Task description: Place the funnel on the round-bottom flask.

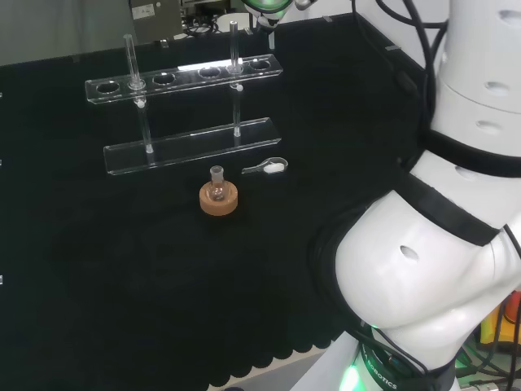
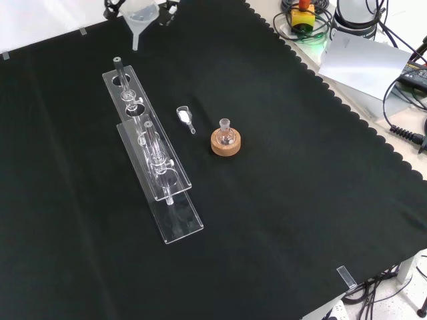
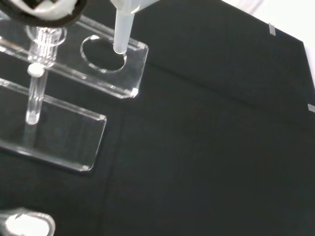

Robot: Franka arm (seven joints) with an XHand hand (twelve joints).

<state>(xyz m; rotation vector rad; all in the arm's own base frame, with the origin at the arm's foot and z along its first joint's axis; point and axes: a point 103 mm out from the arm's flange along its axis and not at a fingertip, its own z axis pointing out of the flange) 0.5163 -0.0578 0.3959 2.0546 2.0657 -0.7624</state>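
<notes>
Funnel [image 2: 140,15] is up off the worktop [image 2: 300,200], at the top edge of the front view, spout pointing down, above the cloth just past the far end of the clear test-tube rack [image 2: 150,150]. Dark parts of the hand [image 2: 112,8] show at either side of the funnel's cone; the funnel hangs in the air there, so I judge it held, but how the fingers sit on it cannot be made out. In the wrist view the spout [image 3: 120,32] sits in line with the end hole of the rack's upper plate; whether it is above the hole or inside it cannot be told.

Round-bottom flask [image 2: 225,133] stands upright in its cork ring [image 2: 225,144] near mid-cloth, neck open, well apart from the funnel. A small clear scoop [image 2: 184,116] holding white powder lies between rack and flask, just beside the flask.

Risks from here, as judgement:
- Spout may catch the rack's plate or an upright tube if the hand travels sideways before lifting
- Flask neck is narrow; a slightly off-centre descent could knock the flask off the cork ring
- A low path toward the flask could clip the scoop and spill the powder
- A tilted funnel could topple once released
</notes>
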